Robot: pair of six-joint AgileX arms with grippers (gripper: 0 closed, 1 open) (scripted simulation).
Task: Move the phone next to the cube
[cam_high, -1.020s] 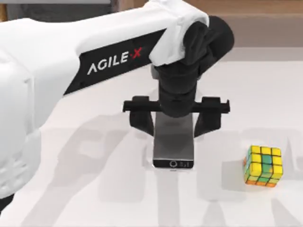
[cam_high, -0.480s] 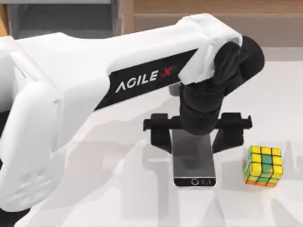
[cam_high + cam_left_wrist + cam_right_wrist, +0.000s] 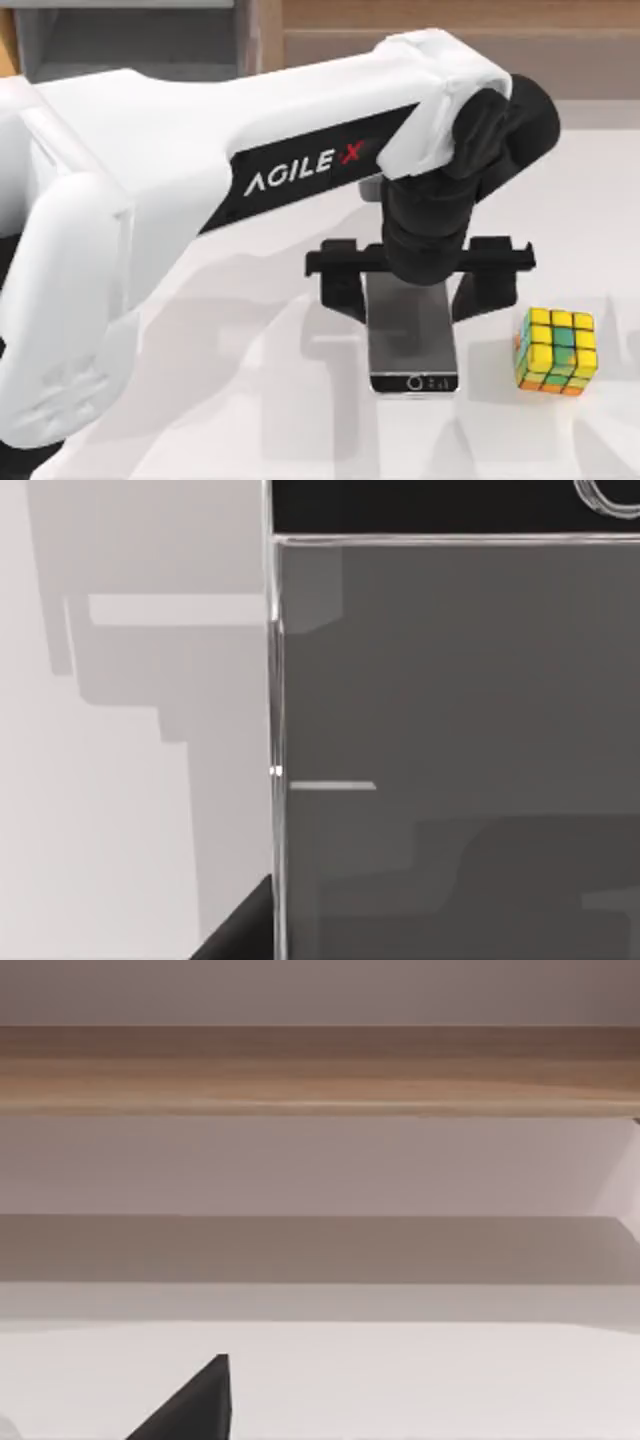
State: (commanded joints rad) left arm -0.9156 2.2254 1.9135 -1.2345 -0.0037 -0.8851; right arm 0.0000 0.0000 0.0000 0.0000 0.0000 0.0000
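Top view shows the left gripper (image 3: 418,288) directly above the phone (image 3: 413,342), with one black finger (image 3: 343,290) at the phone's left edge and the other at its right edge, near the upper half of the device. The fingers stand apart at about the phone's width; whether the pads press on the edges or merely flank them cannot be told here. The phone lies in the centre-right part of the table (image 3: 300,430), its home-button end toward the bottom of the view, and the cube (image 3: 556,351) stands near it on the right with a clear gap between the two. Risk 1: if the release occurs while the phone is above the surface, it may drop and skid, ending askew or farther from the cube than intended. Risk 2: further travel to the right may bring the right-hand finger or the phone's edge against the cube and push it away. Risk 3: a grip across only the upper half may let the phone pivot. The left arm reaches in from the left, crossing diagonally, with the wrist pointing straight down. Left wrist view shows the phone's grey screen (image 3: 450,730) close beneath the camera. The right arm is parked, facing a wooden ledge (image 3: 320,1070).
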